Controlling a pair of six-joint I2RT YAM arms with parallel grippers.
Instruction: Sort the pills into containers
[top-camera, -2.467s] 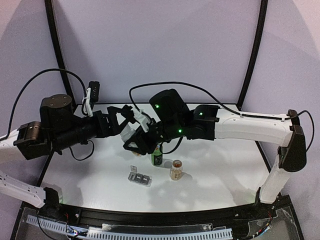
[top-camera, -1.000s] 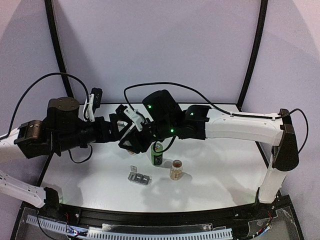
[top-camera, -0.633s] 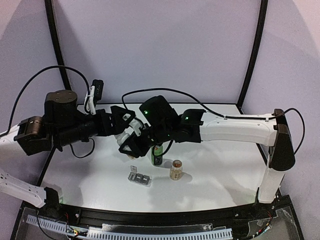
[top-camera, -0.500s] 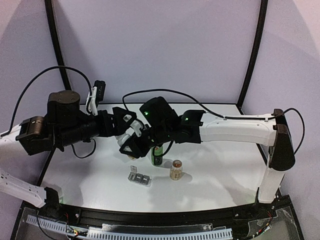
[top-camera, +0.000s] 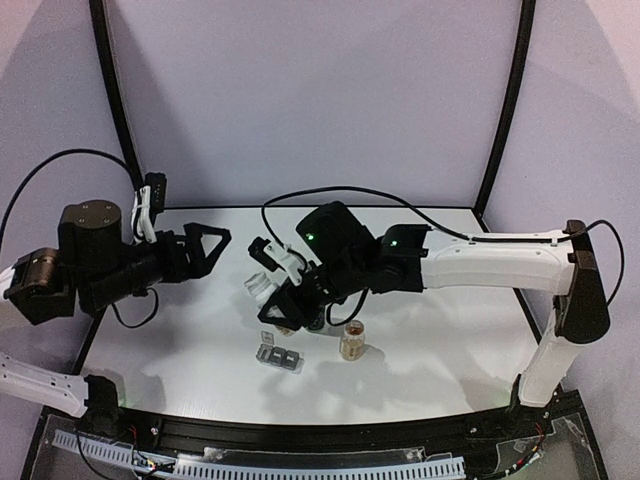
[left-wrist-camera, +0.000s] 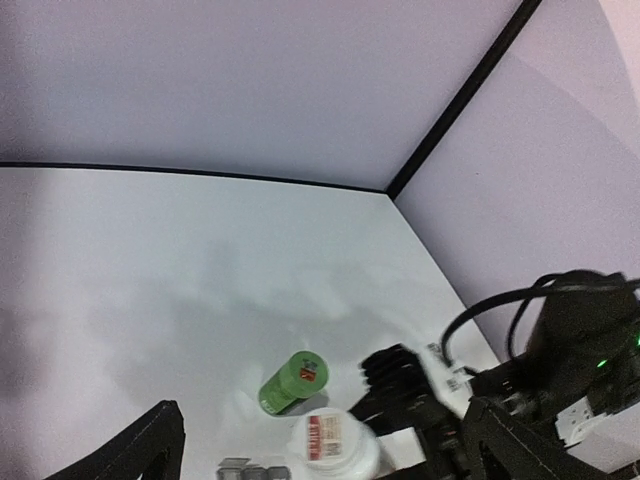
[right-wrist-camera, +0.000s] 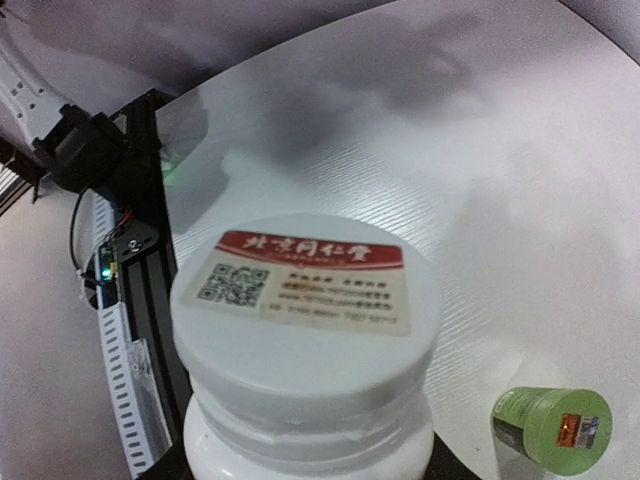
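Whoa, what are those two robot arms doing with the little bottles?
They are sorting pills. The right gripper holds a white bottle, cap on, in the air over the table, close to the grey pill box. The left gripper hangs open and empty off to the left. A green bottle and a brown bottle stand on the table near the pill box.
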